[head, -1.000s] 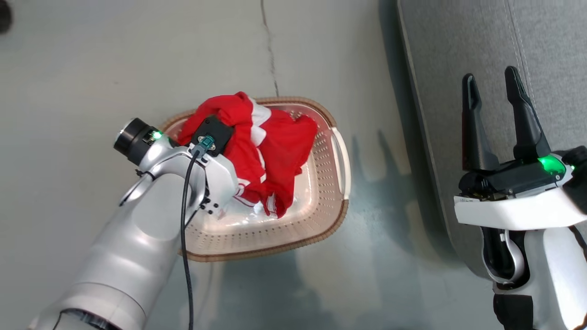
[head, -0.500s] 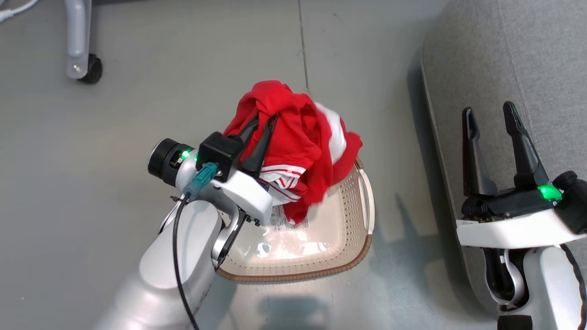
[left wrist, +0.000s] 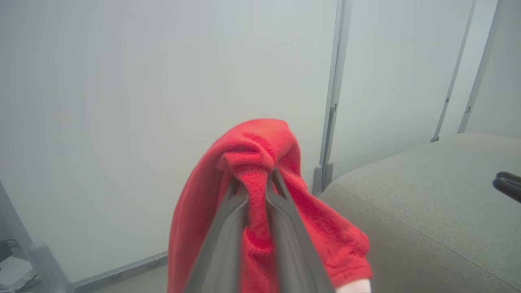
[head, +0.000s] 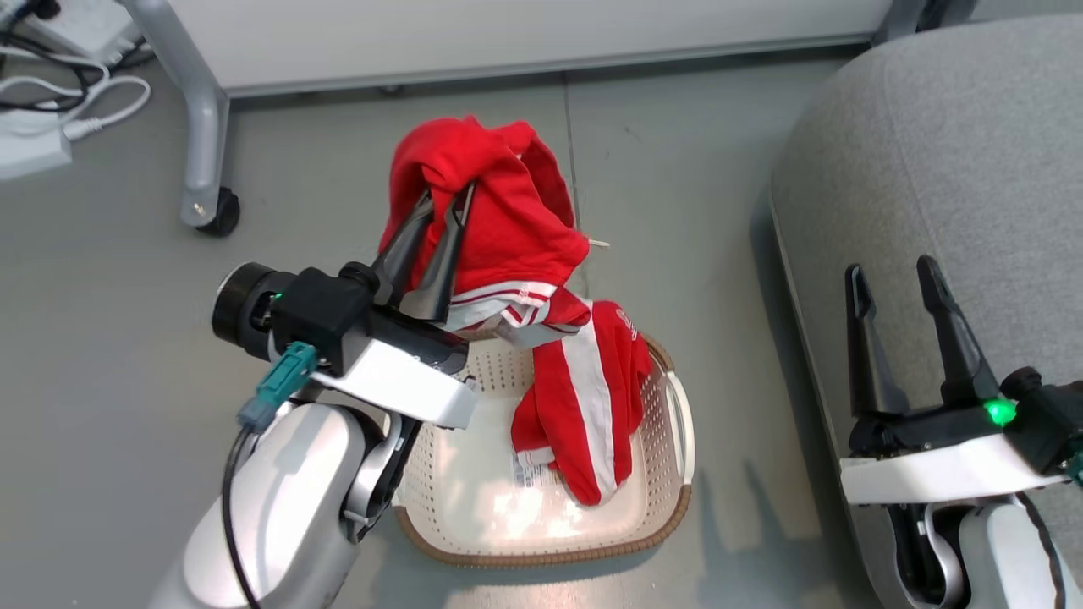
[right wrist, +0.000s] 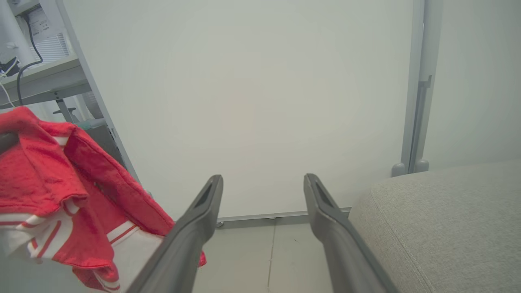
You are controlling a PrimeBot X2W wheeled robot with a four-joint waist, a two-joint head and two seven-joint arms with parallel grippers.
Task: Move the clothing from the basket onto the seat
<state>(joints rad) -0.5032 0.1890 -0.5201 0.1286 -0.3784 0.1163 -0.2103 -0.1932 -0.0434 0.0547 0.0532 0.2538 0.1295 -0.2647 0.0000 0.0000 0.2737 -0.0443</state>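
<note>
The left gripper (head: pixel 446 196) is clenched on a fold of the red clothing (head: pixel 508 228) and holds it in the air above the basket (head: pixel 541 556). The white-striped lower part hangs down over the basket. The right gripper (head: pixel 888 271) is wide apart and empty, at the edge of the grey seat (head: pixel 948 152).

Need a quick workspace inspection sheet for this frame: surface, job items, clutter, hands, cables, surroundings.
Surface: grey floor, one seam line.
Job's things: clothing pinched and lifted, lower end hanging into basket; basket on floor; seat at right, apart from basket.
Clutter: pale box-like item, upper left.
Hands: left hand shut on clothing; right hand open, empty, near seat edge.
Cables: white cables upper left; black cable along left arm.
Surroundings: white panel behind; grey leg with castor.
</note>
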